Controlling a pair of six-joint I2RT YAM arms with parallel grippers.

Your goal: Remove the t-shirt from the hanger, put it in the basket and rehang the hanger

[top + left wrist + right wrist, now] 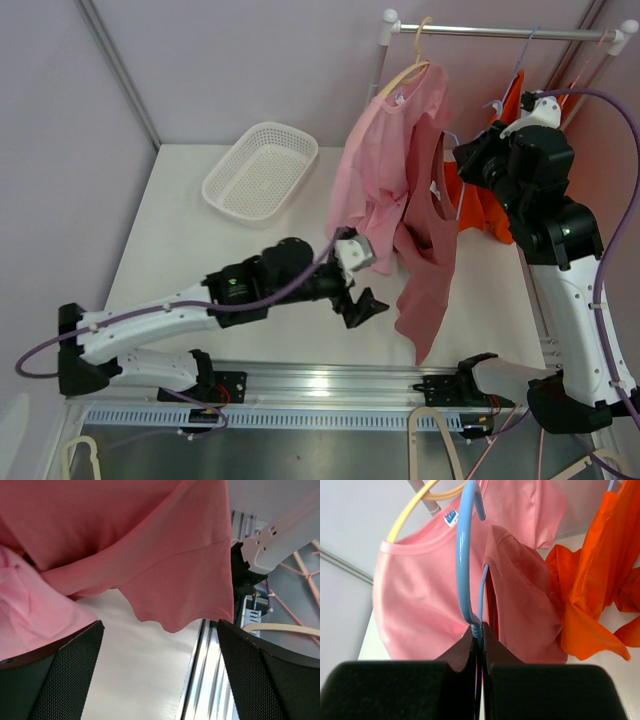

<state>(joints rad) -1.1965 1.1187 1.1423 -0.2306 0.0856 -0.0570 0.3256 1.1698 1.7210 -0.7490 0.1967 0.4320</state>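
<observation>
Table: white tabletop (pixel 180 230), with a white plastic mesh basket (pixel 260 170) at the far left.
Shirt: salmon-pink cotton t-shirt (pixel 430 270) on a thin blue wire hanger (pixel 462 555), right of centre, just beside a light pink t-shirt (pixel 375 170).
Right gripper (pixel 477 630): clamped tight on the blue hanger's neck, holding it up.
Left gripper (pixel 160 630): fingers spread wide under the salmon hem, gripping nothing.
Progress: early. Hanger secured; shirt not yet grasped or pulled off.

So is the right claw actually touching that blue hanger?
Touching. The right wrist view shows the right gripper with its two fingers closed together and the thin neck of the blue hanger pinched between them, no gap visible.
</observation>
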